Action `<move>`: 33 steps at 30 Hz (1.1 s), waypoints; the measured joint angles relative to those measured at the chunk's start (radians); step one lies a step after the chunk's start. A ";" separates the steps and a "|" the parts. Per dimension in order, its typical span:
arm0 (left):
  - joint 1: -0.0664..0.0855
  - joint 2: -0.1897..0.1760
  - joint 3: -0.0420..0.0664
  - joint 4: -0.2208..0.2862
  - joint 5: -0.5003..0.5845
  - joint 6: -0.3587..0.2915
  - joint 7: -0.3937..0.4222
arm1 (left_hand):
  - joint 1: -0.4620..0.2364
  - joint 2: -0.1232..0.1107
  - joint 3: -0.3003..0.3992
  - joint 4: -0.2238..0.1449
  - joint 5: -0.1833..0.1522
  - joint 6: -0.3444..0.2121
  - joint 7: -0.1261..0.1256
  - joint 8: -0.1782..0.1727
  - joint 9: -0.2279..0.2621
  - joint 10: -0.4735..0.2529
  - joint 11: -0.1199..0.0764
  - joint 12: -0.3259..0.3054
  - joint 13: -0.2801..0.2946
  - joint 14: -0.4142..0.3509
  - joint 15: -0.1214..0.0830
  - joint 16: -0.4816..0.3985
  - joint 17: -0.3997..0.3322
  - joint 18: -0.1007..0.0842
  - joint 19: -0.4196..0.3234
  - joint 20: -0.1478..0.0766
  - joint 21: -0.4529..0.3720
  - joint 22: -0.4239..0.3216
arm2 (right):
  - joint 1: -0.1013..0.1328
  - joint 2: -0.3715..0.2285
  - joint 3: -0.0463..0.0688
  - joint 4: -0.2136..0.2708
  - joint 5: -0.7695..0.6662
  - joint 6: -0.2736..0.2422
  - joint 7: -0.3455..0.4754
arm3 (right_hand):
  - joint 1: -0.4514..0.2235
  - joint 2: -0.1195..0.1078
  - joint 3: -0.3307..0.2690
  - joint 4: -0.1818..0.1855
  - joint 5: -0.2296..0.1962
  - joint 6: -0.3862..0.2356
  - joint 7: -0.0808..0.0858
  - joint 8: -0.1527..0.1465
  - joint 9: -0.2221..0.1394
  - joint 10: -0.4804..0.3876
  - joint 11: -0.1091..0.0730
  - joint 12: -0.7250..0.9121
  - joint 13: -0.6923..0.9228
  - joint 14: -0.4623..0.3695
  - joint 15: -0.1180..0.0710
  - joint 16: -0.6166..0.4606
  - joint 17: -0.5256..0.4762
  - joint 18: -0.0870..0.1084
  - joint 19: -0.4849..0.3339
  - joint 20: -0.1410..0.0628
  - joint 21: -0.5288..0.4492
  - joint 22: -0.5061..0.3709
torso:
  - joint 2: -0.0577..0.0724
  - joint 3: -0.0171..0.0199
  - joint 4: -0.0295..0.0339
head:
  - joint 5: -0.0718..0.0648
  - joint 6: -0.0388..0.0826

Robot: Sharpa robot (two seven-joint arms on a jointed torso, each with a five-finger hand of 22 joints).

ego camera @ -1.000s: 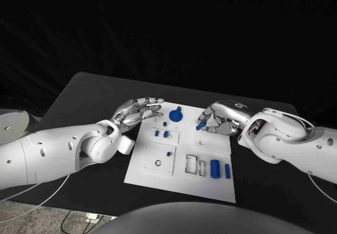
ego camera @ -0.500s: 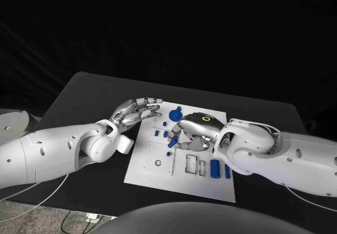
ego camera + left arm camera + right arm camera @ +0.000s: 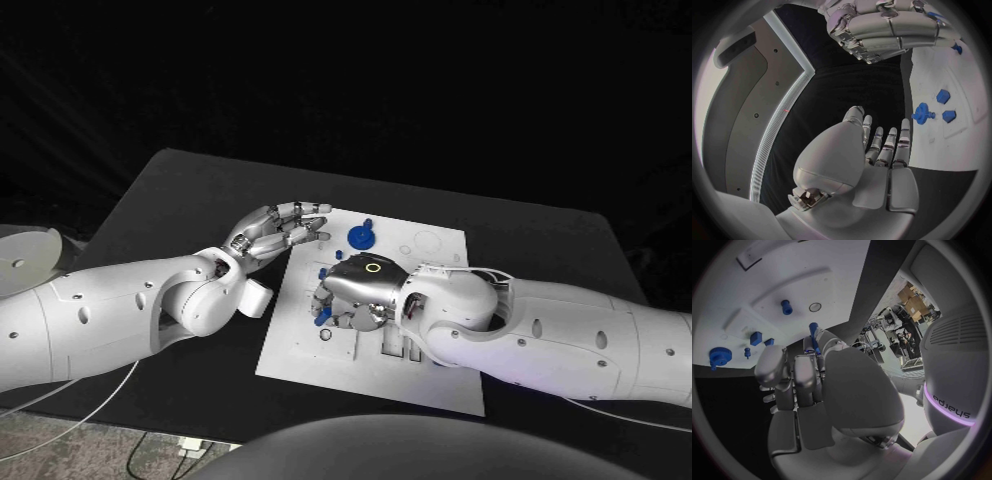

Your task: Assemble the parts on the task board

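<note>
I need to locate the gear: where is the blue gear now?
In the head view the blue gear sits at the task board's far edge, just right of the left hand's fingertips.

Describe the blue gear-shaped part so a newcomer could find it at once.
Start at the white task board in the middle of the black table. Go to its far edge, just beyond the left hand. The gear is there: a round, toothed blue disc with a knob, much wider than the small blue blocks nearby.

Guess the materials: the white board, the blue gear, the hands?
Board: looks like matte white plastic, flat with recessed cutouts and no glare; could be painted. Blue gear: probably moulded or printed plastic, uniform saturated blue, dull surface. Right hand and left hand: silver metallic-looking shells with glossy highlights; metal or coated plastic, can't tell.
</note>
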 measured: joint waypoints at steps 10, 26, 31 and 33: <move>0.000 0.010 0.000 -0.004 0.000 0.002 -0.001 | 0.000 0.000 0.000 0.000 0.000 0.000 0.000 0.000 0.000 0.000 0.000 0.000 0.000 0.000 0.000 0.000 0.000 0.000 0.000 0.000 0.000 -0.001 | -0.012 0.025 0.000 -0.004 -0.074 0.026 0.001 | 0.008 -0.008 0.006 -0.011 -0.018 0.001 -0.001 -0.004 -0.001 0.012 0.009 -0.008 0.001 0.004 -0.004 0.000 0.002 0.000 0.000 0.000 0.010 0.001 | 0.000 0.0010 -0.0006 | -0.003 0.000; 0.000 0.016 0.000 -0.006 0.001 0.007 -0.002 | 0.000 0.000 0.000 0.000 0.000 0.000 0.000 0.000 0.000 0.000 0.000 0.000 0.000 0.000 0.000 0.000 0.000 0.000 0.000 0.000 0.000 -0.001 | -0.017 0.015 0.000 0.009 -0.162 0.061 0.001 | 0.013 -0.013 0.014 -0.019 -0.023 0.005 0.002 -0.005 -0.001 0.021 0.007 -0.017 0.002 0.004 -0.004 0.000 -0.002 0.000 0.000 0.000 0.011 0.001 | -0.001 0.0010 -0.0001 | -0.005 0.000; 0.000 0.017 0.000 -0.007 0.001 0.008 -0.003 | 0.000 0.000 0.005 0.000 0.000 0.000 0.000 0.000 -0.001 0.000 0.000 0.000 0.000 0.000 0.000 0.000 0.000 0.000 0.000 0.000 0.000 -0.002 | -0.017 0.010 0.000 0.011 -0.176 0.068 0.001 | 0.013 -0.013 0.017 -0.022 -0.024 0.009 -0.001 -0.005 -0.001 0.021 0.007 -0.018 0.002 0.004 -0.004 0.000 -0.004 0.000 0.000 0.000 0.011 0.001 | -0.001 0.0009 0.0002 | -0.004 0.000; 0.000 0.017 0.000 -0.007 0.001 0.008 -0.003 | 0.000 0.000 0.005 0.000 0.000 0.000 0.000 0.000 -0.001 0.000 0.000 0.000 0.000 0.000 0.000 0.000 0.000 0.000 0.000 0.000 0.000 -0.002 | -0.017 0.008 0.000 0.013 -0.179 0.071 0.001 | 0.013 -0.013 0.017 -0.022 -0.024 0.009 -0.001 -0.005 -0.001 0.021 0.007 -0.018 0.002 0.004 -0.004 0.000 -0.004 0.000 0.000 0.000 0.011 0.000 | -0.001 0.0009 0.0006 | -0.004 0.000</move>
